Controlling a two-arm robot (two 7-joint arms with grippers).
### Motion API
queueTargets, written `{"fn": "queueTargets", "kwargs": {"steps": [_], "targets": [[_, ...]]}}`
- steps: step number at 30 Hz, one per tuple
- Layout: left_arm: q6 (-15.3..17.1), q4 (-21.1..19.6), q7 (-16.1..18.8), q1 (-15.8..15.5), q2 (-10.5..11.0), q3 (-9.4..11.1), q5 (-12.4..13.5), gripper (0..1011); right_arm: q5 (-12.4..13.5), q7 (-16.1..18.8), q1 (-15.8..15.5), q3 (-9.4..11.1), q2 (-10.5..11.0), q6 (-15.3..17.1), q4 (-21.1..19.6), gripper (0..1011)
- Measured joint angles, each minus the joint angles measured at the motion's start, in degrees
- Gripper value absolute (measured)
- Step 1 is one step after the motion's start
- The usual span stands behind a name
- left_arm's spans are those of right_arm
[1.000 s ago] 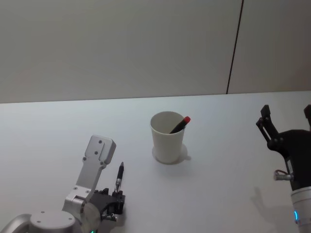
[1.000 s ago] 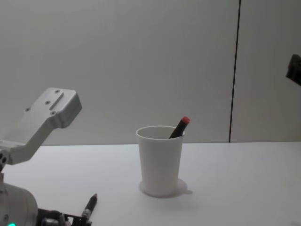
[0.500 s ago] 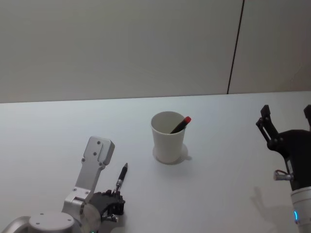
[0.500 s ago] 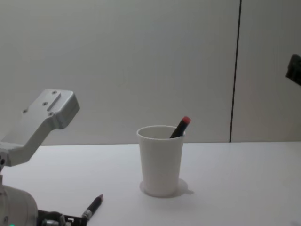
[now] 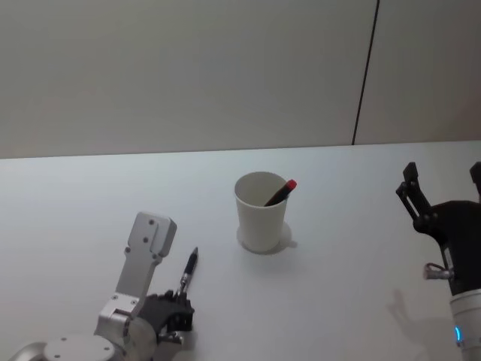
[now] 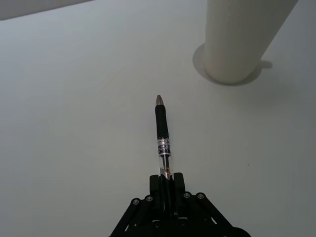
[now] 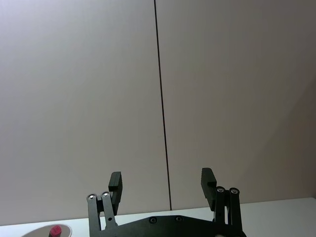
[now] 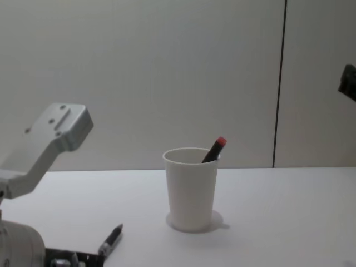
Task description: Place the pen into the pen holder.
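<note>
Left gripper: low over the table, well to the left of the pen holder and nearer the robot; its black fingers are pinched on the rear end of the pen.
Pen: black grip and clear barrel, sticking forward out of the left gripper with its metal tip toward the pen holder but clearly short of it; from the chest it slants slightly up.
Pen holder: white paper cup, upright on the table.
Red-capped pen: inside the pen holder, leaning on the right side of its rim, cap above the rim.
Right gripper: well to the right of the pen holder, raised above the table, fingers spread wide apart and holding nothing.
</note>
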Motion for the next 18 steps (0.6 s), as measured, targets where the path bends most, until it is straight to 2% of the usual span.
{"fn": "queueTargets", "kwargs": {"steps": [8, 11, 12, 18], "targets": [[-5.02, -0.78, -0.15, 0.92, 0.36, -0.31, 1.83, 174, 0.0, 0.0, 0.0, 0.0, 0.0, 0.0, 0.0, 1001], [-7.92, -1.15, -0.21, 1.38, 0.55, -0.47, 2.82, 174, 0.0, 0.0, 0.0, 0.0, 0.0, 0.0, 0.0, 1001], [-7.92, -1.15, -0.21, 1.38, 0.55, -0.47, 2.82, 174, 0.0, 0.0, 0.0, 0.0, 0.0, 0.0, 0.0, 1001], [-13.68, -1.65, -0.51, 2.03, 0.91, -0.83, 4.58, 175, 0.0, 0.0, 0.0, 0.0, 0.0, 0.0, 0.0, 1001]]}}
